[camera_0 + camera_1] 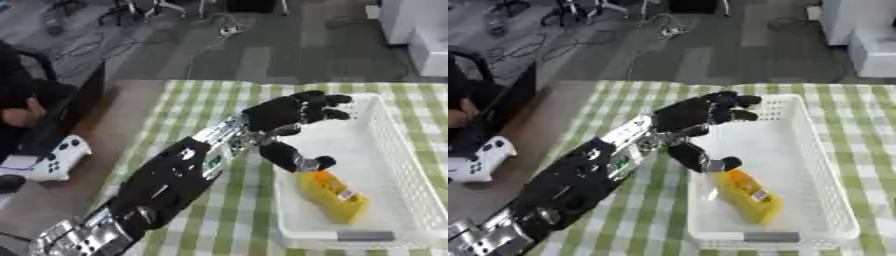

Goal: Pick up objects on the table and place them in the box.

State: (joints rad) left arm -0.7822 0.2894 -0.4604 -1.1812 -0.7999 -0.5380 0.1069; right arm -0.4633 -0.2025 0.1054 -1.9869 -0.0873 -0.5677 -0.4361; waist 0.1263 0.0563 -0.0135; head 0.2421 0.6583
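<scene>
One yellow labelled packet [332, 195], unreadable.

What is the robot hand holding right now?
Nothing. The left robot hand hangs open over the white basket; the yellow packet lies inside, just below its thumb.

Robotics lab or test room, by the look of it. Grey floor [262, 55] beyond the table, bare and hard. Loose cables [83, 47] trail across it at far left, with more wiring and a small pale plug block [674, 31] near the middle. Dark legs of stands or chairs [131, 12] at the far edge. White cabinet or equipment casing [416, 35] at far right. A white game-style controller [57, 160] lies on a brown side surface [114, 145] at left. Work table dressed in a green-and-white checked cloth [210, 95].
</scene>
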